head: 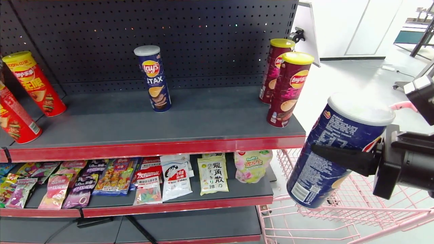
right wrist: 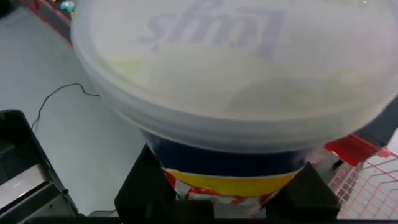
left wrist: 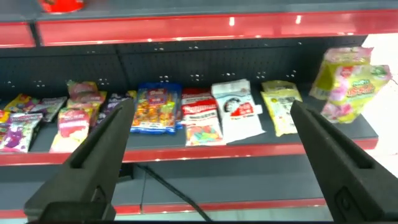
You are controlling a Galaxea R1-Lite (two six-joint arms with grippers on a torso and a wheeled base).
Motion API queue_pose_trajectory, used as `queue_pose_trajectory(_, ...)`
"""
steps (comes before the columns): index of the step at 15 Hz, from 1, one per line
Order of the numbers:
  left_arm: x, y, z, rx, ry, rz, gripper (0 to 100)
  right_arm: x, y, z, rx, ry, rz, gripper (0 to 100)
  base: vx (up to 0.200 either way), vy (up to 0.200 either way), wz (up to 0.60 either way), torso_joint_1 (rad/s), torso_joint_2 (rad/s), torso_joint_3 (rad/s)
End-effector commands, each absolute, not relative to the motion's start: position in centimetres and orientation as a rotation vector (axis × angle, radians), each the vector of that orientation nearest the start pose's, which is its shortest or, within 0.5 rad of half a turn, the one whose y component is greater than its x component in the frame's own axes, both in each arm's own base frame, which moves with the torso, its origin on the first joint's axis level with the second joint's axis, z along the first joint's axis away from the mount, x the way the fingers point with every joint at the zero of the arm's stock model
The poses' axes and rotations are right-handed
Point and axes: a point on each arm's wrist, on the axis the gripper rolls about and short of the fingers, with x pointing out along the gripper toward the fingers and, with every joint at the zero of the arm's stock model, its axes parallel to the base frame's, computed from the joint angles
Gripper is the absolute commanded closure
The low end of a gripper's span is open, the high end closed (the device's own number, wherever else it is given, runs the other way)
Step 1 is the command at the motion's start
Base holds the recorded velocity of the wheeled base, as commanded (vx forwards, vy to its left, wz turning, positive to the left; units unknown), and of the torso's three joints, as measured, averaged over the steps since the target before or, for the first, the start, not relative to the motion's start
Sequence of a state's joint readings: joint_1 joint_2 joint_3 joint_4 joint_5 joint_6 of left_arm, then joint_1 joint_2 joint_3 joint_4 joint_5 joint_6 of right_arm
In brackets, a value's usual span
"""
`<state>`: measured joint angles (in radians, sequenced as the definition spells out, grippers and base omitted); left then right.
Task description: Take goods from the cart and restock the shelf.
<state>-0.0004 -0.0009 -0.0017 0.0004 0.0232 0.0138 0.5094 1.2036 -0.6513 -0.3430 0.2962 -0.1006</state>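
While the right gripper (head: pixel 334 152) pinches the tilted can (head: pixel 315 179) at 3 o'clock, left gripper (left wrist: pixel 209 106) spread, straighten it before reaching the shelf (head: pixel 210 115).

1. The left gripper (left wrist: pixel 211 104) hangs in front of the lower shelf (left wrist: pixel 186 152), its two black jaws spread wide with nothing between them.
2. The lower shelf has a red front edge and a dark pegboard panel (left wrist: pixel 186 62) at its back.
3. Snack packets lie flat in an overlapping row along the shelf: pink and purple packets (left wrist: pixel 74 121) toward one end, then a blue packet (left wrist: pixel 155 109), a red-and-white packet (left wrist: pixel 202 121), a white packet (left wrist: pixel 239 112) and a yellow packet (left wrist: pixel 280 106).
4. A green-and-pink packet (left wrist: pixel 348 78) stands tilted at the shelf's other end, just beside the yellow packet.
5. The red front edge of the upper shelf (left wrist: pixel 186 28) runs above the panel.
6. A black cable (left wrist: pixel 168 190) crosses the dark surface under the lower shelf.
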Motion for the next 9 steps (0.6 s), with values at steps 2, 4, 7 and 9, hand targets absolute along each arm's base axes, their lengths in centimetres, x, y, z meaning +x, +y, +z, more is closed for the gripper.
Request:
queue_pose_trajectory(2,-2.29,0.05,7.59,0.014,-0.001,0.023,0,15.22,9.63,23.12,-0.12,0.173,0.831,100,0.0,0.2,0.0,0.0,0.0,0.007)
queue_pose_trajectory(4,-2.29,0.05,7.59,0.014,-0.001,0.023,0,15.22,9.63,23.12,-0.12,0.173,0.831,100,0.0,0.2,0.0,0.0,0.0,0.007)
queue_pose_trajectory(7,-2.29,0.05,7.59,0.014,-0.001,0.023,0,15.25,9.65,23.09,-0.12,0.175,0.831,100,0.0,0.2,0.0,0.004,0.0,0.006)
queue_pose_trajectory(9,-2.29,0.05,7.59,0.014,-0.001,0.023,0,15.3,9.68,23.15,-0.12,0.173,0.831,100,0.0,0.2,0.0,0.002,0.0,0.002)
